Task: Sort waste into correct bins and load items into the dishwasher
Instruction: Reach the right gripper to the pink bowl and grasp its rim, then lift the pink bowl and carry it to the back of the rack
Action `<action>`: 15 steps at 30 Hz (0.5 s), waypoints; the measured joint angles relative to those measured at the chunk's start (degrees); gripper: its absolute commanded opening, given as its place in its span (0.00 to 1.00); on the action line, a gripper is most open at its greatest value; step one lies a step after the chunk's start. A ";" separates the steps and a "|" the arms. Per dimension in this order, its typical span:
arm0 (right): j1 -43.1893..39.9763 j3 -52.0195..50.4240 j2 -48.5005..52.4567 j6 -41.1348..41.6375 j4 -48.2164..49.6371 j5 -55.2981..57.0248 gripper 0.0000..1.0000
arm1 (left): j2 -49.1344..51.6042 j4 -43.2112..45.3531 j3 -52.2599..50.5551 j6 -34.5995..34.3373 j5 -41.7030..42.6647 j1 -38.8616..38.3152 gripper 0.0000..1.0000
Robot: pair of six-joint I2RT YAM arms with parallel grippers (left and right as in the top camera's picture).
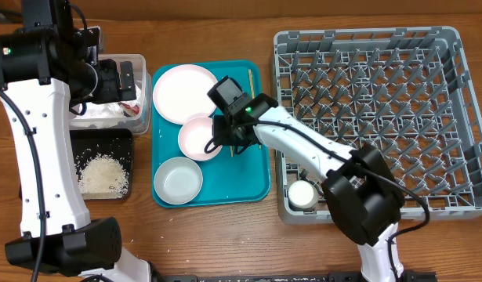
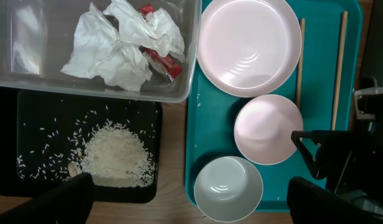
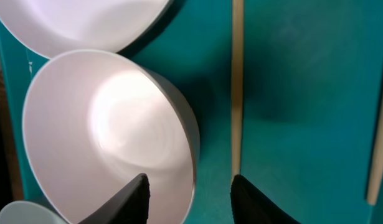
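Bowl pickup, right arm. Right hand [image 3: 190, 200] sits on the pink bowl [image 1: 198, 138] in the middle of the teal tray [image 1: 254, 178], at the bowl's 3 o'clock rim. One finger is inside and one outside, with the wall between them. Fingers are apart with a gap on both sides, so not clamped yet as far as I can see. Nearer chopstick [image 3: 236, 87] lies just beside the outer finger; second chopstick [image 3: 377, 143] is further toward 3 o'clock.

Handling, my read: bowl is rigid, glossy, thin-walled, probably light. The surface is slick, so a rim pinch can slide; take the wall deep, not just the lip. Held on one side it'll hang tilted. It could chip if dropped on the rack pegs; can't tell the material. Outer finger may drag the chopstick on closing.

Left hand [image 2: 188, 194] hangs over the clear tub [image 2: 35, 56] at 10 o'clock of the tray, fingers wide apart, nothing in them. Paper scraps [image 2: 122, 46] are in the tub, rice [image 2: 113, 152] in the black tray [image 2: 29, 118] at 8 o'clock. Plate [image 1: 183, 92] is at the tray's 11, second bowl [image 1: 178, 180] at 7. Cup [image 1: 303, 193] is already in the grey rack [image 1: 366, 37] at 3 o'clock, in its 7 o'clock corner.
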 measured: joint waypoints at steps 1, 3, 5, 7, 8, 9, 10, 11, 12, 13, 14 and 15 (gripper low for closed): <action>0.11 0.00 0.31 0.00 0.02 0.02 0.41 | 0.00 0.00 0.00 0.00 0.00 0.00 1.00; 0.35 0.00 0.83 -0.04 -0.04 0.02 0.37 | 0.00 0.00 0.00 0.00 0.00 0.00 1.00; 0.37 0.00 1.57 0.07 -0.24 0.13 0.29 | 0.00 0.00 0.00 0.00 0.00 0.00 1.00; 0.37 0.00 2.14 0.13 -0.46 0.39 0.15 | 0.00 0.00 0.00 0.00 0.00 0.00 1.00; 0.37 0.00 2.38 0.11 -0.57 0.74 0.11 | 0.00 0.00 0.00 0.00 0.00 0.00 1.00; 0.37 0.00 2.47 0.24 -0.68 0.85 0.06 | 0.00 0.00 0.00 0.00 0.02 0.00 1.00; 0.37 0.00 2.51 -0.07 -0.85 1.11 0.04 | 0.00 0.00 0.00 0.00 0.04 0.00 1.00; 0.37 0.00 2.51 0.17 -0.83 1.33 0.04 | 0.00 0.00 0.00 0.00 0.11 0.00 1.00; 0.35 0.00 2.51 0.07 -1.05 1.44 0.04 | 0.00 0.00 0.00 0.00 0.17 0.00 1.00; 0.31 0.00 2.51 -0.04 -1.84 1.60 0.04 | 0.00 0.00 0.00 0.00 0.17 0.00 1.00; 0.31 0.00 2.51 -0.02 -2.47 1.79 0.04 | 0.00 0.02 0.00 0.00 0.17 0.00 1.00; 0.22 0.17 2.51 -0.04 -3.19 1.90 0.04 | 0.00 0.02 0.00 0.00 0.17 0.00 1.00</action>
